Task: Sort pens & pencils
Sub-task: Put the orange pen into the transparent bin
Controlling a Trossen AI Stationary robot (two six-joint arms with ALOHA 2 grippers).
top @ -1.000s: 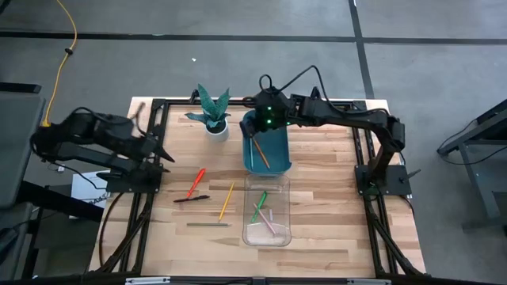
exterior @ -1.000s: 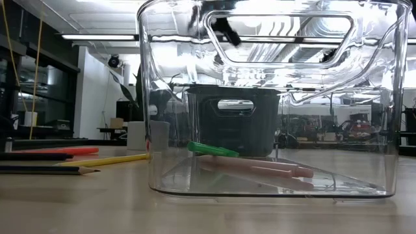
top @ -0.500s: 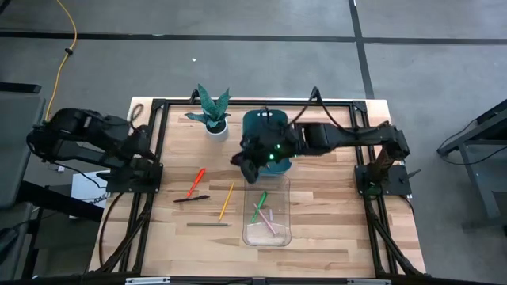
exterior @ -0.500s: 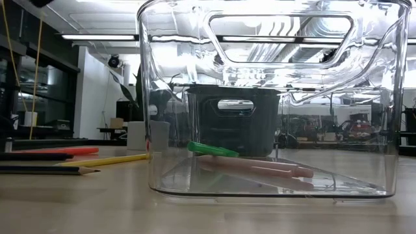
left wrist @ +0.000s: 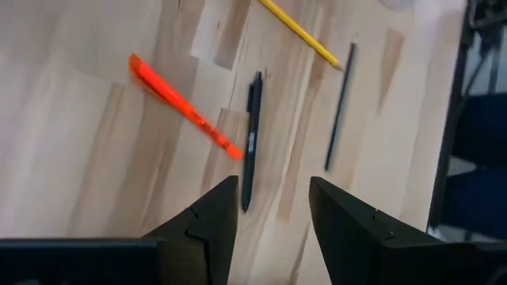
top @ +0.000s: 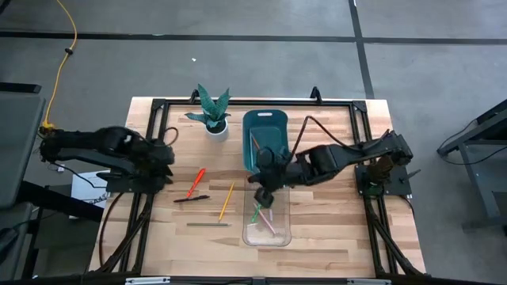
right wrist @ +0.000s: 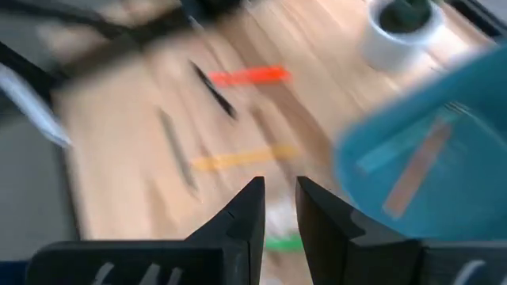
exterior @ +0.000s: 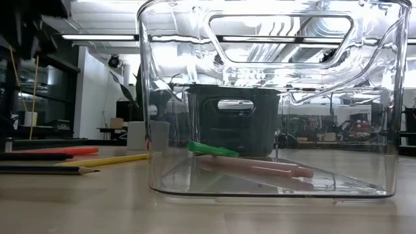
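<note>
On the wooden table (top: 317, 229), left of centre in the high view, four sticks are still unsorted: a red pen (top: 195, 182), a black pen (top: 191, 199) just below it, a yellow pencil (top: 226, 200) to their right, and a grey-brown pencil (top: 207, 225) lowest of all. They lie loose and apart, so each can be picked singly.

At centre, a clear bin (top: 267, 229) holds a green pen (top: 258, 211) and a pink pen (top: 268, 222); the low view shows them lying flat on its floor. Directly above it in the frame stands a teal bin (top: 264, 123) with an orange pencil (top: 255, 144) leaning inside. From this you can judge that pens go in the clear bin and pencils in the teal one.

Your right gripper (top: 262, 195) hangs over the upper end of the clear bin, just below the teal bin. Its fingers (right wrist: 238, 218) are a small gap apart and hold nothing, which suits a reach toward the loose sticks.

Your left gripper (top: 165, 155) sits at the table's left edge, near the red pen. Its fingers (left wrist: 206, 222) are spread and empty, and the black pen (left wrist: 251, 142) lies just ahead of the gap.

A potted plant (top: 212, 111) stands at upper left, clear of the work.
</note>
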